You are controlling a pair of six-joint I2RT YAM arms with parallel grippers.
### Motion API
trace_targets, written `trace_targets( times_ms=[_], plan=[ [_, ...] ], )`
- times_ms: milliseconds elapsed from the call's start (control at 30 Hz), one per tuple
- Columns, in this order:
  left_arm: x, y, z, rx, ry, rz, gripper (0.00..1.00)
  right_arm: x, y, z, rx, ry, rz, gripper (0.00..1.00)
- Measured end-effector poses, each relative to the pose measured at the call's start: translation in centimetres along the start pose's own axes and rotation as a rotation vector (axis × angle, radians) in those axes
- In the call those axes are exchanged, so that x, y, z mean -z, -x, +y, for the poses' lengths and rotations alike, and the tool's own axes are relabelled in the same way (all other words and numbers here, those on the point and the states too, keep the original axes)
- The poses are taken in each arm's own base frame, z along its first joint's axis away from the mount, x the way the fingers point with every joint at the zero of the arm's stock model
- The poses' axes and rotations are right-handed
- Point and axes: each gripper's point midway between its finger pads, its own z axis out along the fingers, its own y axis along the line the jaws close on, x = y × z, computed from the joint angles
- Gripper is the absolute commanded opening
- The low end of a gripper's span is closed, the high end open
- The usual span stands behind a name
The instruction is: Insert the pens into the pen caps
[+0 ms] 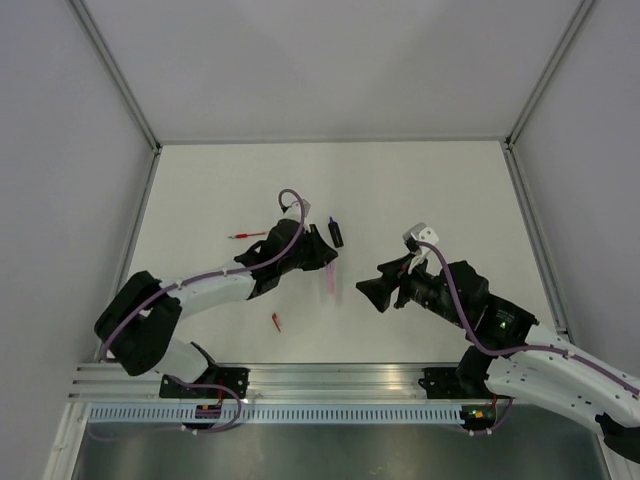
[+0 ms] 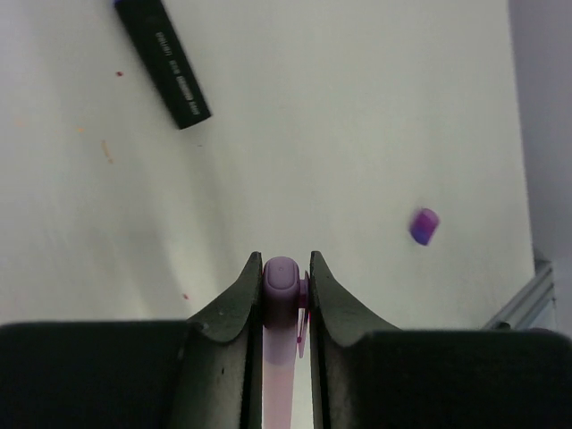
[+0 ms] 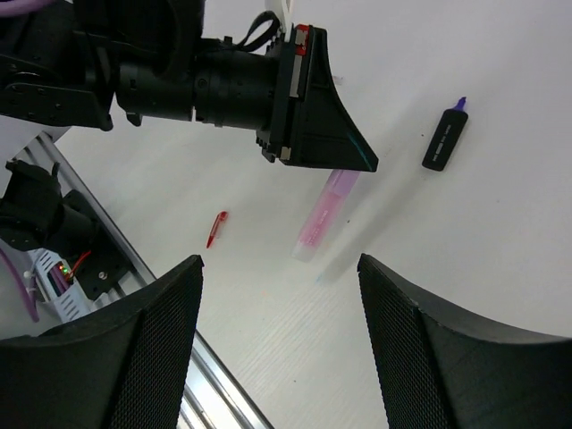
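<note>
- Left gripper [image 2: 286,268] clamped on the pale pink marker [image 3: 326,210], fingers pressed against both sides of the barrel, rounded lilac end showing between them.
- Marker hanging out below the left gripper, tilted, apparently clear of the white table [image 1: 430,180], judging by the shadow beside it.
- Right gripper [image 3: 279,261] empty, jaws wide apart, hovering near the marker's free end without touching it.
- Purple cap [image 2: 424,226] lying on the table off to one side in the left wrist view, well apart from the marker; hidden in the overhead view.
- Thin red pen [image 1: 248,235] and tiny red cap [image 3: 215,229] both loose on the table, apart from each other.
- Black marker with a purple tip [image 3: 444,139] lying just beyond the left gripper.
- Step in hand, by judgement: first pen capped, now being put back down.
- Next move likely to call for opening the left gripper to release the capped marker.
- Red pair left for afterwards.
</note>
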Motion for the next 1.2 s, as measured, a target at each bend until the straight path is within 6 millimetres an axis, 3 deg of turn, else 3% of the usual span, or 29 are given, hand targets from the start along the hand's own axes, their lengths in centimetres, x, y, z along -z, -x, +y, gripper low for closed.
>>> trace_targets(
  times_ms=[167, 333, 467, 700, 933, 1167, 1200],
  plan=[
    [-3.3, -1.3, 4.3, 0.026, 0.110, 0.047, 0.02, -0.4, -0.7, -1.1, -0.005, -0.059, 0.013, 0.76],
    [-5.6, -2.0, 5.2, 0.034, 0.130, 0.067, 0.02, -0.4, -0.8, -1.4, -0.005, -0.073, 0.017, 0.76],
    [-6.3, -2.2, 5.9, 0.068, 0.137, 0.074, 0.06, -0.3, -0.6, -1.5, -0.005, -0.078, 0.008, 0.76],
    [-6.2, -0.9, 7.2, 0.117, 0.149, 0.065, 0.38, -0.1, -0.5, -2.1, -0.003, -0.110, 0.002, 0.77],
    [-5.4, -0.6, 7.5, 0.136, 0.138, 0.088, 0.60, -0.3, -0.7, -2.7, 0.001, -0.143, 0.008, 0.76],
    [-1.2, 3.0, 5.6, 0.095, 0.117, 0.021, 0.70, -1.4, -1.1, -3.9, -0.012, -0.220, 0.015, 0.74],
    [-0.4, 3.5, 5.1, 0.085, 0.108, 0.004, 0.78, -1.9, -1.0, -4.4, -0.010, -0.251, 0.023, 0.73]
  ],
)
